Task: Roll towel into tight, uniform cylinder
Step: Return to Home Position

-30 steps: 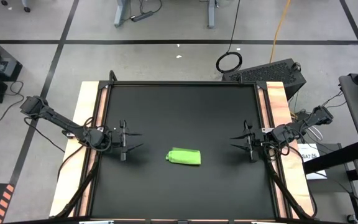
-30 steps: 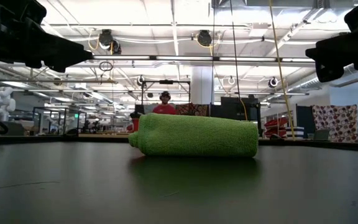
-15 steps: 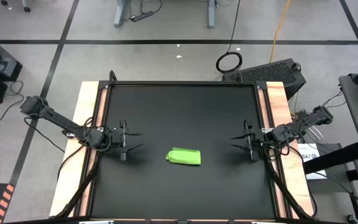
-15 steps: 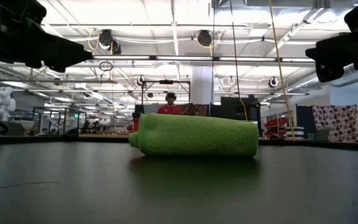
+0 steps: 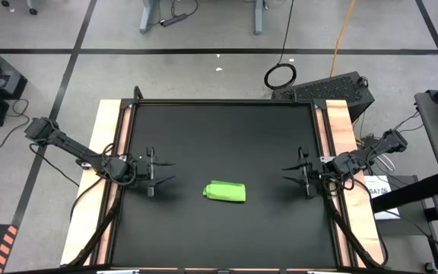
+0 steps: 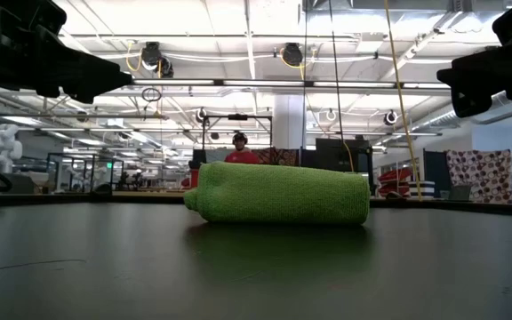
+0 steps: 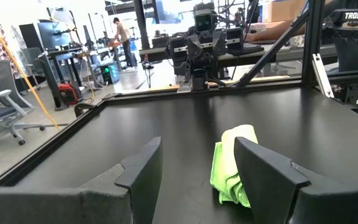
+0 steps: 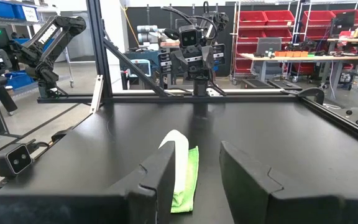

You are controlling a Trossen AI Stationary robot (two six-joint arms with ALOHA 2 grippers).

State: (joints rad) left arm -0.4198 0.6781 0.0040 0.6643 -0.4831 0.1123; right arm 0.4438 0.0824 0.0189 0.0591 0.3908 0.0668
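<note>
Black tabletop (image 5: pixel 219 137), busy workshop beyond, rolled towel (image 5: pixel 226 192) lying between left gripper (image 5: pixel 167 172) and right gripper (image 5: pixel 286 174), both jaws apart

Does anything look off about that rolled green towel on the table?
Slightly: the towel is not a uniform roll. One end tapers into a narrow nub with loose folds. The left gripper and right gripper sit apart from it, jaws open.

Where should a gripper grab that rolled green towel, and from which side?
Probably at mid-length, from above, jaws straddling the towel. It lies on its side, with its long axis running side to side in the high view, and one end tapers.
</note>
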